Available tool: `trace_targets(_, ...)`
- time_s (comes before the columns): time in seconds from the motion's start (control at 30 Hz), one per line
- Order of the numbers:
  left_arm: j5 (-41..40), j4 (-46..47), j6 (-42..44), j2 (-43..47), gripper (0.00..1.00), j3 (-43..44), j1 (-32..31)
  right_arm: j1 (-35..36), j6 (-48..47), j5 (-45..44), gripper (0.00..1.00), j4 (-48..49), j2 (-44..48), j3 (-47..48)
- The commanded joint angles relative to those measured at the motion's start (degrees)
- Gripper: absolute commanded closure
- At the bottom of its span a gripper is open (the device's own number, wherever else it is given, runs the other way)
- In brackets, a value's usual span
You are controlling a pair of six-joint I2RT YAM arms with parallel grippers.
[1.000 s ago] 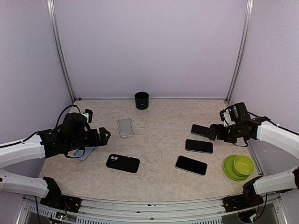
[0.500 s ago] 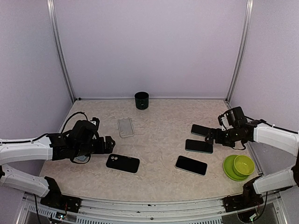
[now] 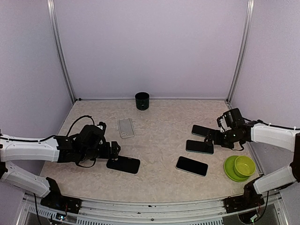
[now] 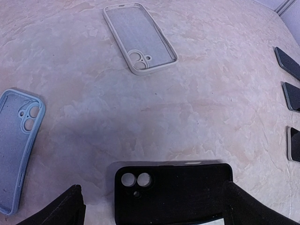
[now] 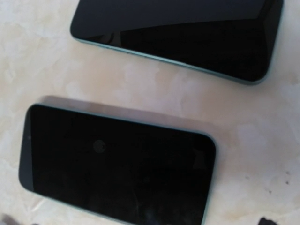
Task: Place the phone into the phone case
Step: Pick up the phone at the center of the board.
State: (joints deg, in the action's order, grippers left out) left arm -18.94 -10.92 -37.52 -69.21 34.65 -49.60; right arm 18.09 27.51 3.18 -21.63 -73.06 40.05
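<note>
My left gripper [image 4: 155, 208] hovers with jaws spread above the matte black phone case [image 4: 173, 185]. The right gripper [image 3: 212, 136], seemingly spread too, hangs over a glossy black phone [image 5: 117, 164].

On your worktop [image 3: 159, 136]: cup [image 3: 142, 101] at back centre, by the rear wall. Far case [image 3: 125, 127] lies L of centre, in front of the cup. Near case [image 3: 123, 164] sits in front of that, twd the near edge. Left case [image 4: 16, 150] lies further L, apart from both. R side you've 3 phones in a row, back to front: back phone [image 3: 201, 131], mid phone [image 3: 199, 146], near phone [image 3: 191, 166], close but not touching. Bowl [image 3: 244, 165] sits on plate [image 3: 228, 170], R of near phone.
</note>
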Motion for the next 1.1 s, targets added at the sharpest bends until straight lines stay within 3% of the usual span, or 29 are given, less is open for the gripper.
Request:
trace_targets(0.0,-0.9,2.8,-0.4,-2.4,0.01,1.8,-1.2,0.8,0.4,-0.5,0.01,1.6,-2.5,0.7)
trace_targets(0.2,-0.9,3.6,0.1,-4.9,0.01,3.7,-2.4,3.6,-4.8,0.0,0.01,0.6,-3.9,2.2)
trace_targets(0.37,-0.6,4.2,0.2,-5.9,0.01,4.0,-2.6,11.7,-6.7,-1.2,0.01,0.4,-6.5,3.0)
trace_targets(0.63,-0.8,3.5,0.3,-5.0,0.01,3.7,-2.6,25.8,-8.0,-10.2,0.01,-5.6,-14.4,8.4)
trace_targets(1.07,-1.6,2.9,0.9,-1.1,0.01,2.4,-2.6,28.5,-16.6,-7.5,0.01,-14.5,-13.6,13.6)
